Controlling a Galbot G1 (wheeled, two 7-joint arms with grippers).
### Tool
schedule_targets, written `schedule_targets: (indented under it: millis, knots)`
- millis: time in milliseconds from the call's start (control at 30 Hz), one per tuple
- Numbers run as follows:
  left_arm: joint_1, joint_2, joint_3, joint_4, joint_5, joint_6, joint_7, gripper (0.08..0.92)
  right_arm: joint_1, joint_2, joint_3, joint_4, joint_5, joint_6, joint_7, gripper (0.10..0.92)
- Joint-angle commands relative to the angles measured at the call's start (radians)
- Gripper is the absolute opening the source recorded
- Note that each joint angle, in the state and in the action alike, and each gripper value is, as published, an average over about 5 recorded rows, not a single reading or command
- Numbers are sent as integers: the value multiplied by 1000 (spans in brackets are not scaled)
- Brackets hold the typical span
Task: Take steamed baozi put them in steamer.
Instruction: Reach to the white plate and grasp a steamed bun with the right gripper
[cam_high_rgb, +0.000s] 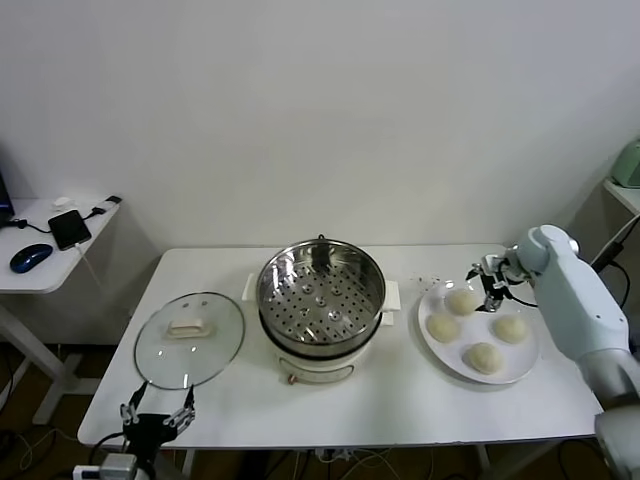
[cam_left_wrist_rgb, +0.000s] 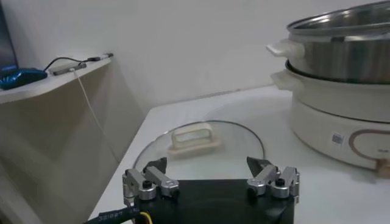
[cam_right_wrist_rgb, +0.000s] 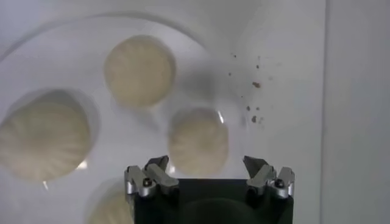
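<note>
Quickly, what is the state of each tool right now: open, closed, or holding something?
Left tool: open, holding nothing, near the glass lid.
Right tool: open, holding nothing, above a baozi on the plate.

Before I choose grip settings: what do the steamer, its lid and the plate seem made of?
Steamer: the pot looks like polished stainless steel, mirror-bright with a perforated tray, on a matte cream base, probably plastic. Lid: clear glass, since the table shows through, with a cream handle. Plate: glossy white, likely ceramic, possibly melamine. The baozi on it look like soft, matte dough.
</note>
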Motion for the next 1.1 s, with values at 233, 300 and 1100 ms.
schedule_targets:
  millis: [233, 300, 1100]
  knots:
    - [-2, -3, 6, 12, 11, -3, -2, 823, 16, 43, 17, -81, -69, 9, 35, 823]
    - [-3, -3, 6, 14, 11, -3, -2, 823, 17, 44, 18, -87, -72, 8, 37, 823]
    - [-5, -3, 16, 25, 33, -2, -5, 823, 19, 23, 6, -54, 30, -15, 10, 644]
